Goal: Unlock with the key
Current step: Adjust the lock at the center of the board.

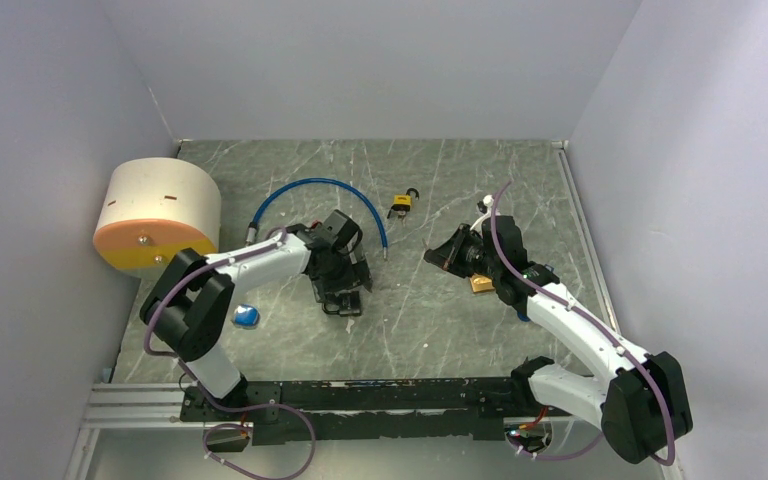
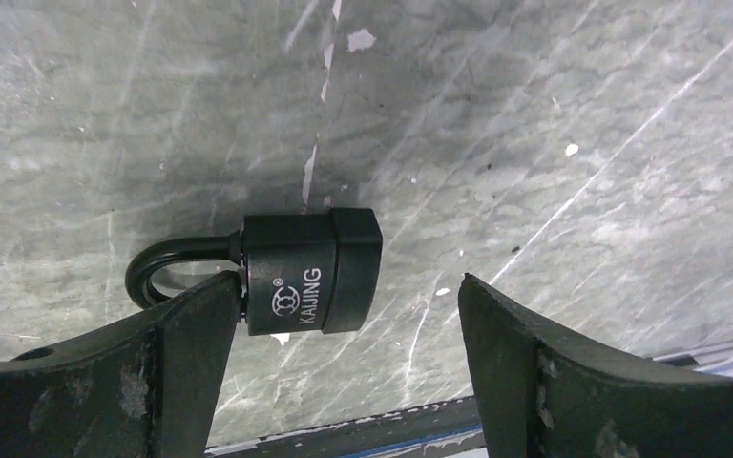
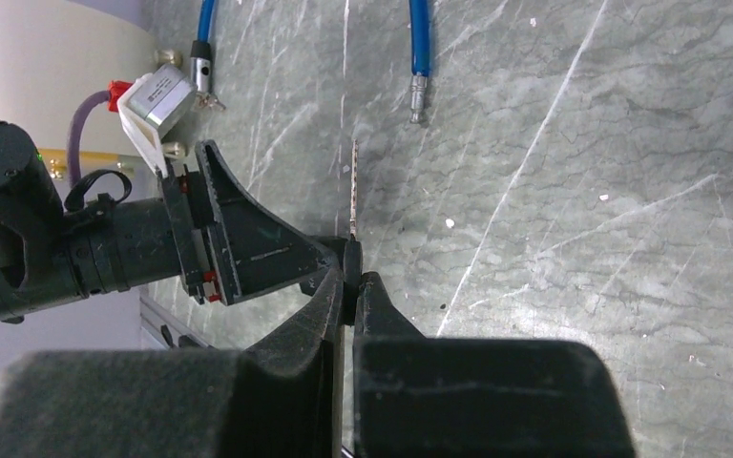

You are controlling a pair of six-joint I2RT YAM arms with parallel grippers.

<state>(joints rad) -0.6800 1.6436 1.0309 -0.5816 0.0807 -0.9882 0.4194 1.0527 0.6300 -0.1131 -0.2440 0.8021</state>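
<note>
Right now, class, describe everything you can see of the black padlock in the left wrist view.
The black padlock looks rubber-coated, with white KAIJING lettering and a separate end cap. It lies on its side on the grey marbled table, its shackle pointing left in the view. It sits inside the open left gripper; one finger overlaps the shackle's base, contact unclear.

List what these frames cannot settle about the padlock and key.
- Left wrist: the black padlock shows no keyhole; a finger of the left gripper covers part of its shackle.
- Right wrist: the key is edge-on, its head buried in the shut right gripper.
- Top view: the small brass padlock is too small to read any lettering on it.
</note>
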